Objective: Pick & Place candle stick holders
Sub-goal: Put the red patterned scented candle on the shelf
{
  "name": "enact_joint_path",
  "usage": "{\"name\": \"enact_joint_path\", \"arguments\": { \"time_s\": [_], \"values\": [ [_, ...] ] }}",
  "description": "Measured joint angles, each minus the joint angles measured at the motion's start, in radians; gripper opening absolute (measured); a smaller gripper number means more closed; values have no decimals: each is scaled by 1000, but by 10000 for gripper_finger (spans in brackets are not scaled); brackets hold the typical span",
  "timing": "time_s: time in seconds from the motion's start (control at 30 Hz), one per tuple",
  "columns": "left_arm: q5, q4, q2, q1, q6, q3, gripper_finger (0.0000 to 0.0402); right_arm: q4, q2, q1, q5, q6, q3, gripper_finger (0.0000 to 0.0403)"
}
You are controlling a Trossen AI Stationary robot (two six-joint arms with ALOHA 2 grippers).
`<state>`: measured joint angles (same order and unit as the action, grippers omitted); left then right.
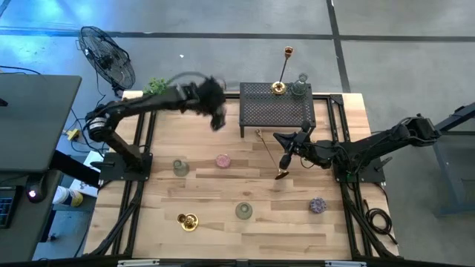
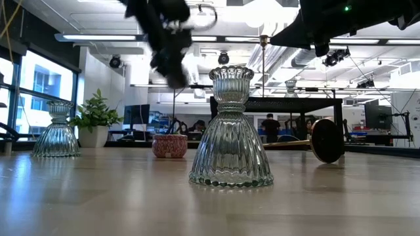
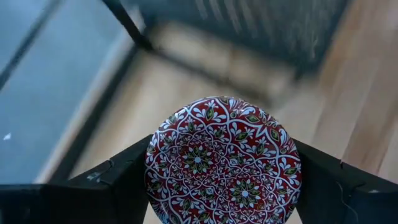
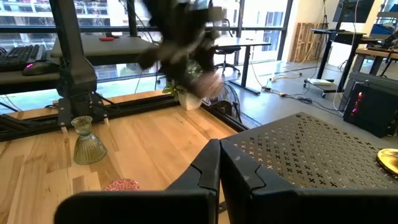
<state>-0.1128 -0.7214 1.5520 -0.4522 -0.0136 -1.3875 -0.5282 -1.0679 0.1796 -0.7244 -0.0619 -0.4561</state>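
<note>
My left gripper hangs in the air left of the black mesh rack, shut on a round red-and-white patterned holder. My right gripper is shut and empty, above a tall brass stick that lies on its side on the table, base toward the near edge. On the rack stand another tall brass stick and a clear glass holder. On the table stand two clear glass holders, a pink one, a purple one and a gold one. My left gripper pinches the patterned holder between its two fingers, one on each of two opposite sides of its round body. The patterned round face points toward the wrist camera. The holder is lifted clear of the table.
A small green potted plant stands at the far left corner. A floor fan stands beyond the table's far left. Dark frame rails run along both sides of the table. Bare wood lies along the near edge.
</note>
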Motion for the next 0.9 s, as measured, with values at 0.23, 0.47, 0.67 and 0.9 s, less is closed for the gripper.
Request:
{"name": "enact_joint_path", "arguments": {
  "time_s": [0.23, 0.47, 0.67, 0.9],
  "values": [
    [125, 15, 147, -83, 66, -264, 290, 6, 0, 0, 1, 0, 0, 0],
    [176, -74, 404, -100, 63, -560, 290, 7, 0, 0, 1, -1, 0, 0],
    [175, -89, 574, -113, 71, -770, 290, 8, 0, 0, 5, 1, 0, 0],
    [175, -78, 651, -118, 72, -826, 290, 8, 0, 0, 6, 2, 0, 0]
  ]
}}
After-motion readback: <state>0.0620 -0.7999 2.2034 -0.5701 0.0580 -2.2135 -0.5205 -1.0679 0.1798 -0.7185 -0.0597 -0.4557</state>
